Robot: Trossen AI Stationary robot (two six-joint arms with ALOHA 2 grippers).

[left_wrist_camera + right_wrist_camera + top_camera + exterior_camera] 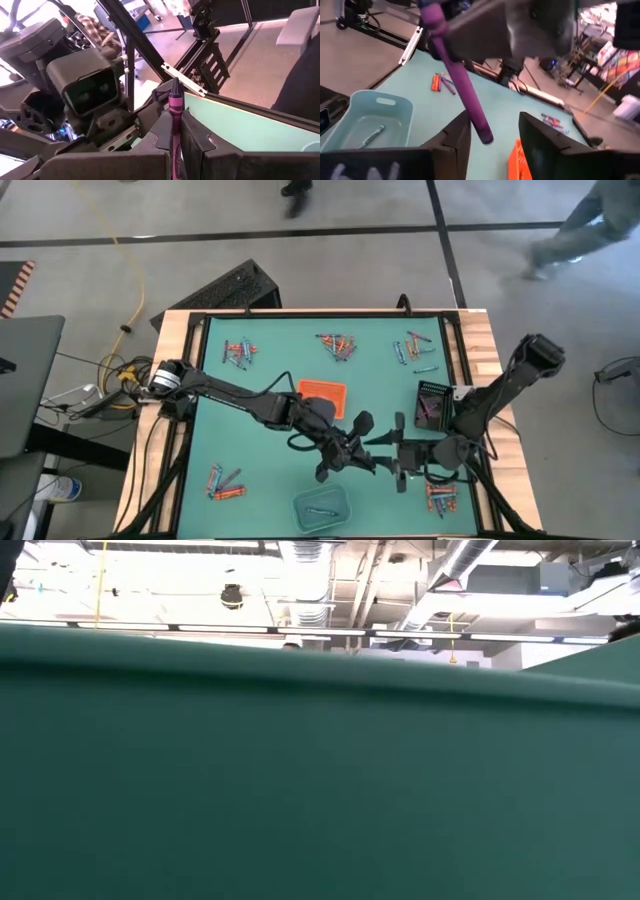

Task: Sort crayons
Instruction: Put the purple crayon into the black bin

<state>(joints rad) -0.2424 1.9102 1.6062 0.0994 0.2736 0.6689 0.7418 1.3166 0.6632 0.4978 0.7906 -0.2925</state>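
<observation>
My left gripper (358, 442) is shut on a purple crayon (175, 107) above the green mat's middle. My right gripper (392, 450) faces it from the table's right side and is open. In the right wrist view the purple crayon (460, 80) slants down from the left gripper, and its free end lies between my right gripper's (492, 145) two fingers without touching them. Loose crayons lie in piles on the mat at the far left (238, 352), far middle (338, 345), far right (415, 348), near left (225, 480) and near right (440, 498). My left gripper pinches the purple crayon's paper-wrapped shaft (174, 131) between its two fingers (197, 137). The crayon runs along the fingers, and its blunt end (175, 86) sticks out toward the right gripper. It is lifted clear of the mat.
An orange tray (322, 392) sits at the mat's middle and a black tray (432, 402) at the right. A pale clear tray (322, 510) at the near edge holds one crayon (372, 134). The low view is blocked by a green surface. People move on the floor beyond the table.
</observation>
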